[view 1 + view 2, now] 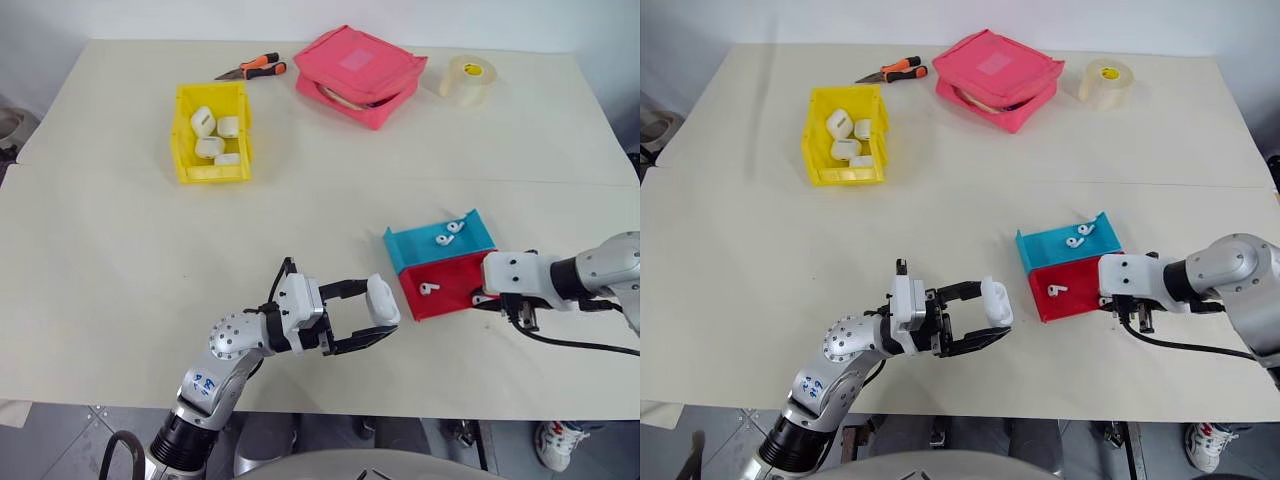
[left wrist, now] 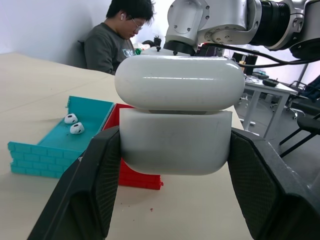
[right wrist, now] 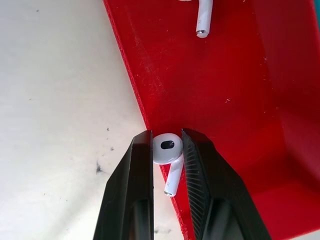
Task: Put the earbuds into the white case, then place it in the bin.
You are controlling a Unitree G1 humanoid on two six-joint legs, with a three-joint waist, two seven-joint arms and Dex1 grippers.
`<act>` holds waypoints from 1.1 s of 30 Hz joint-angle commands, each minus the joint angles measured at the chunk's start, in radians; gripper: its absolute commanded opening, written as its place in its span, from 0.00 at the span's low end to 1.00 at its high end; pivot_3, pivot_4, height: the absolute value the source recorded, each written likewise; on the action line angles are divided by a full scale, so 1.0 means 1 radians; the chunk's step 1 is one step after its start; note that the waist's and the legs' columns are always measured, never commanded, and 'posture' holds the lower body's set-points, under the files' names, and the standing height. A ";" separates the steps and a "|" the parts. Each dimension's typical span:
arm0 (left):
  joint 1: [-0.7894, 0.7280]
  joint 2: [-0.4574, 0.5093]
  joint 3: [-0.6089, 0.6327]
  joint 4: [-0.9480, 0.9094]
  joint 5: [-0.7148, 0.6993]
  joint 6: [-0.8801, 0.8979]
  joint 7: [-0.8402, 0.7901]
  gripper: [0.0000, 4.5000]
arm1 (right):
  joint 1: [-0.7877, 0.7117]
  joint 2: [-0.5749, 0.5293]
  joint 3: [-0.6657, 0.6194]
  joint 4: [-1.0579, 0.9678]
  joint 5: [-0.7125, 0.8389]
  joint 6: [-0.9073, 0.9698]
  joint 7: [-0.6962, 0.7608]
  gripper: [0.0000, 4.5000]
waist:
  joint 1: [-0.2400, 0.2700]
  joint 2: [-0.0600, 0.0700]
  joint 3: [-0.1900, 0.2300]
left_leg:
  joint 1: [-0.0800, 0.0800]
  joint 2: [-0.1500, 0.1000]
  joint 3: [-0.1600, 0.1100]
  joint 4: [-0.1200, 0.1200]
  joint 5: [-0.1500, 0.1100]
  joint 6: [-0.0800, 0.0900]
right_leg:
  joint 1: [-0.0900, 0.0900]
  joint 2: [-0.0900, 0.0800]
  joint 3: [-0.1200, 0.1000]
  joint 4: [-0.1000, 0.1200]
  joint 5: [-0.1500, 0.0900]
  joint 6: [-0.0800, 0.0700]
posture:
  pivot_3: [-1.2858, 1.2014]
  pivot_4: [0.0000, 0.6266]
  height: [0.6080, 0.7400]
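left tool point(image 1: 384, 318) level gripping white case point(image 1: 383, 299), right tool point(image 3: 167, 150) angled down

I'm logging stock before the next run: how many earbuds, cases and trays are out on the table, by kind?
Small glossy white plastic earbuds: 4 (two in blue tray, one in red tray, one in right gripper)
Rounded white plastic cases: 5 (four in yellow plastic bin, one in left gripper)
Shallow plastic trays: 2
Total: 11
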 commanded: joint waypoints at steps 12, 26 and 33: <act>-0.075 0.000 0.013 0.066 -0.034 -0.056 -0.106 0.62 | 0.143 0.164 -0.464 -0.350 0.430 0.460 -0.151 0.10 | 0.005 0.000 0.000 | -0.001 0.000 -0.001 0.000 0.000 0.000 | 0.000 0.000 -0.001 0.000 0.000 0.000 | 0.52 0.24 1.00; -0.263 -0.057 0.087 0.327 -0.158 -0.130 -0.397 0.62 | 0.201 0.585 -0.437 -0.650 0.783 0.521 -0.575 0.10 | 0.011 0.000 0.000 | -0.001 -0.002 0.000 0.001 0.000 0.000 | -0.001 0.000 0.000 0.001 0.000 0.000 | 0.52 0.24 1.00; -0.307 -0.057 0.121 0.349 -0.174 -0.106 -0.452 0.62 | 0.239 0.669 -0.300 -0.675 0.744 0.431 -0.656 0.10 | 0.007 0.000 0.000 | -0.001 -0.002 0.000 0.001 0.000 0.000 | -0.001 0.000 0.000 0.001 0.000 0.000 | 0.52 0.24 1.00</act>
